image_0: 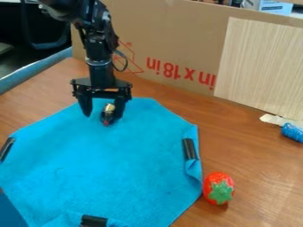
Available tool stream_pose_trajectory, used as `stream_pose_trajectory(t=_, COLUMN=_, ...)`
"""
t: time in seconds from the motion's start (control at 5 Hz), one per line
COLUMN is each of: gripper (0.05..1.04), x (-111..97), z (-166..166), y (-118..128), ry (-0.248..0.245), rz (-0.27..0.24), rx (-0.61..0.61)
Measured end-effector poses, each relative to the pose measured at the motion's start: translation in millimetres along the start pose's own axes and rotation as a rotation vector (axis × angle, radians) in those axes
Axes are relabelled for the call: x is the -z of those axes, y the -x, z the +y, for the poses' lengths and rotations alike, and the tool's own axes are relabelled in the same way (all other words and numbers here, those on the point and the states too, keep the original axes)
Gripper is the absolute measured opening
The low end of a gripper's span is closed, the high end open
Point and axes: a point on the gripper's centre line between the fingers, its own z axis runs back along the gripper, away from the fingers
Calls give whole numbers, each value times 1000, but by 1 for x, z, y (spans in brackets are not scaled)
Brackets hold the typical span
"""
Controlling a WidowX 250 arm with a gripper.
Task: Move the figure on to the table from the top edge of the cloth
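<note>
Brown wood-grain tabletop lies under one blue cloth, spread out with its right side rumpled. Nearest, at the bottom of the view, one black piece sits on the cloth's near edge, and a darker blue object fills the lower left corner. One red toy strawberry with a green star-shaped top lies on the wood, just beside the cloth's right side. Two more black pieces rest at the cloth's sides, one at the left and one at the right, making three.

Farther back, near the cloth's far edge, one small figure, dark with yellow and red parts, is on the cloth. One black gripper hangs nearly upright from the arm, its two fingers pointing down and spread apart. The figure is between them, close to the right-hand one; contact cannot be told. One blue cylinder lies at the far right by one torn whitish scrap. Behind stand one cardboard sheet with red print and one pale wood-grain panel.
</note>
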Motion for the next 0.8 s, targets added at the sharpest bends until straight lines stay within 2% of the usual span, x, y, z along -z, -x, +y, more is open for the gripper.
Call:
stream_pose_trajectory(t=0.2, gripper=971, x=9, z=-3, y=1, ry=-19, rz=2, rx=11)
stream_pose_trajectory(t=0.4, gripper=677, x=8, z=-4, y=0, ry=-29, rz=-4, rx=48)
stream_pose_trajectory(t=0.6, gripper=525, x=8, z=-7, y=-2, ry=-40, rz=-18, rx=122)
stream_pose_trajectory(t=0.8, gripper=525, x=5, z=-11, y=-5, ry=-22, rz=-26, rx=160)
